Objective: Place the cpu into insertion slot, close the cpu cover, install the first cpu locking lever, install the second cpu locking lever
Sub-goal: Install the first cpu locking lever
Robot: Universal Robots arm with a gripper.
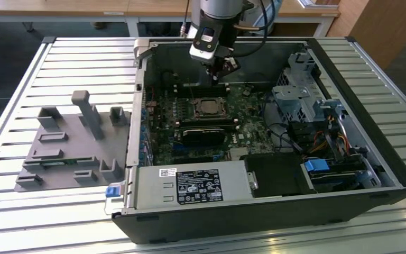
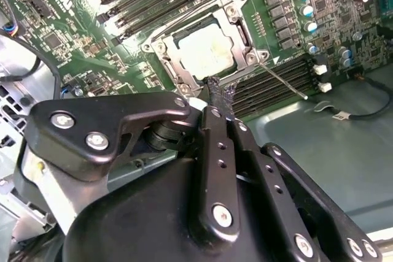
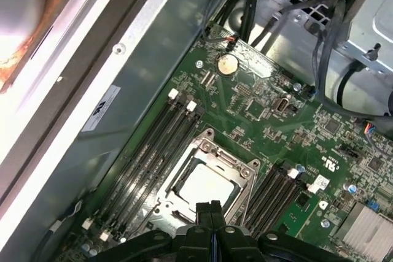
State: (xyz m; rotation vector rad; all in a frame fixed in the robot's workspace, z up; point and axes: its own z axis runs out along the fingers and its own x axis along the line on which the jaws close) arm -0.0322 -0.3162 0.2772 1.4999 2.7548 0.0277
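Gripper (image 1: 221, 73) is seen hanging from the arm inside the open computer case (image 1: 372, 174), over the green motherboard (image 1: 249, 114). Its fingers are pressed together in both wrist views, with nothing clamped between them; the tip is wrapped in black tape in the second wrist view.

- cpu (image 2: 206, 50): pale silver square, seated flat in the insertion slot (image 1: 196, 107).
- cpu cover (image 2: 174, 64): lowered over the chip, whose metal top is framed by the cover's window.
- Tool to chip: in the second wrist view the fingertip is placed just beside one edge of the cover, off the chip itself. Contact with the frame cannot be told. In the exterior view the gripper is set on the socket's far side.
- locking lever (image 2: 282, 81): thin bright rod, angled out from the socket corner across the long black memory slots (image 2: 273, 84), close beside the fingertip.
- Outside the case, on the exterior view's left, a grey fixture block (image 1: 69, 143) is laid on the slatted table (image 1: 19, 84).
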